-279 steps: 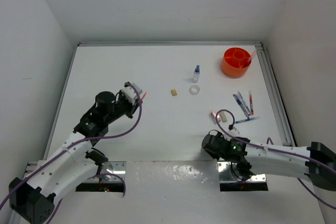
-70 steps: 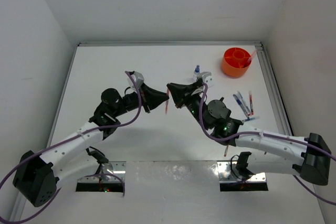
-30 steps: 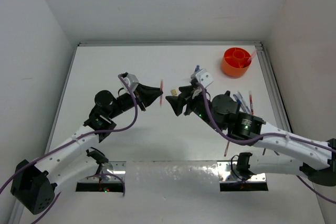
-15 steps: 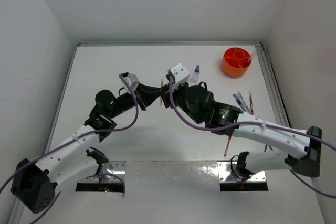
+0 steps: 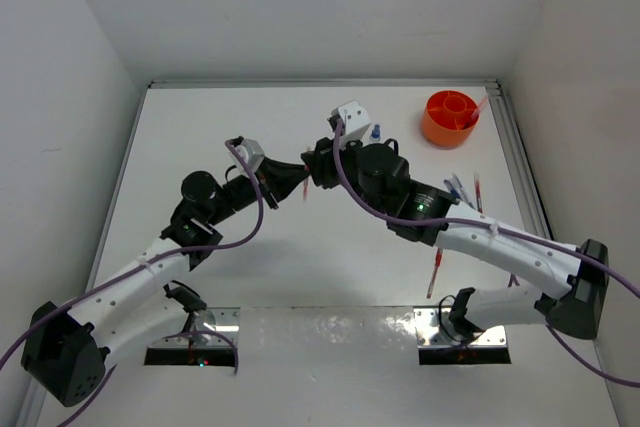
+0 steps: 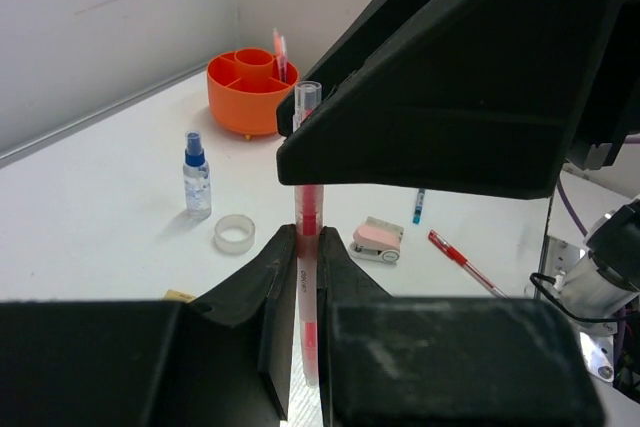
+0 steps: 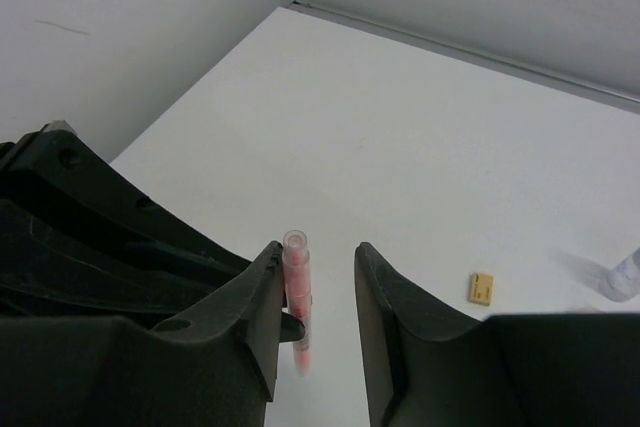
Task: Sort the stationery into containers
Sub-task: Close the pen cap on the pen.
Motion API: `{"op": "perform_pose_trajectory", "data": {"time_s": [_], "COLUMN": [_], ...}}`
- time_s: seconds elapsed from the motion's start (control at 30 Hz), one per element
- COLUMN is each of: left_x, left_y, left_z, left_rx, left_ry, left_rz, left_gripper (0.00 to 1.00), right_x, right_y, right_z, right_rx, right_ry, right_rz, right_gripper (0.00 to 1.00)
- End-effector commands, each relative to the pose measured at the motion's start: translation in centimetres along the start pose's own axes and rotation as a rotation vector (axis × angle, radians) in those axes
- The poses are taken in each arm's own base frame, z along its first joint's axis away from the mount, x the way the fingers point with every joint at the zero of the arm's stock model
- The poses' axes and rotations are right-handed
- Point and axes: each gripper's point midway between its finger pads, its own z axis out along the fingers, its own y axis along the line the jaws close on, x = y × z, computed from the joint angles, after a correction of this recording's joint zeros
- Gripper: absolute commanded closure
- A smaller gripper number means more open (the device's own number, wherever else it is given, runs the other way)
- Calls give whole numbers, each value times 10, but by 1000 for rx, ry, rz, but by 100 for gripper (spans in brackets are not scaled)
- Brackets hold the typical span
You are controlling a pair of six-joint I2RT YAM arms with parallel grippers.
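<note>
A pink pen (image 6: 307,207) stands upright with my left gripper (image 6: 308,237) shut on its lower barrel. My right gripper (image 7: 318,252) has come over the pen's upper end. In the right wrist view the pen (image 7: 297,287) rests against the left finger while the right finger stands apart, so those jaws are open. In the top view both grippers meet mid-table, left gripper (image 5: 300,175) against right gripper (image 5: 312,169). The orange tub (image 5: 450,119) sits at the far right with a pink pen leaning in it.
A blue-capped bottle (image 6: 197,175), a tape ring (image 6: 234,234), a pink-white eraser (image 6: 378,239), a red pen (image 6: 465,262) and a tan eraser (image 7: 480,288) lie on the table. Several pens (image 5: 465,192) lie below the tub.
My right gripper swung left onto the top of the pen held by the left gripper, and its jaws have widened. The left gripper has moved up and sideways, still holding the pen.
</note>
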Motion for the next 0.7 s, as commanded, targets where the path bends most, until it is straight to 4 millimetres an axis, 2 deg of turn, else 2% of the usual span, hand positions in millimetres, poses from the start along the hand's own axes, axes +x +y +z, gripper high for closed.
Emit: {"op": "perform_pose_trajectory", "data": {"time_s": [0.0,0.17,0.37,0.4,0.43,0.53,0.63,0.67], "left_x": [-35,-39,-42,-40,-41,-40,-39,-40], "left_y": [-4,4,5,6,5,5,6,10], "left_z": [5,6,6,6,6,6,6,6], "left_rx": [14,-28,-37,-38,-36,-33,-40,-62], "left_ry": [-103,-121,-130,-125,-128,-126,-121,-126], "left_rz": [54,60,63,60,62,57,51,46], "left_gripper": [100,100,100,100,100,100,100,97], "right_x": [-8,5,11,10,11,10,6,4], "right_y": [5,9,10,9,8,4,0,-3], "right_z": [5,8,10,10,10,10,9,10], "right_rx": [-34,-48,-48,-47,-42,-27,-20,-14], "right_ry": [-31,5,26,24,24,15,-1,-8], "right_rz": [63,74,73,74,75,85,87,88], "right_gripper": [68,66,70,72,81,100,100,100]}}
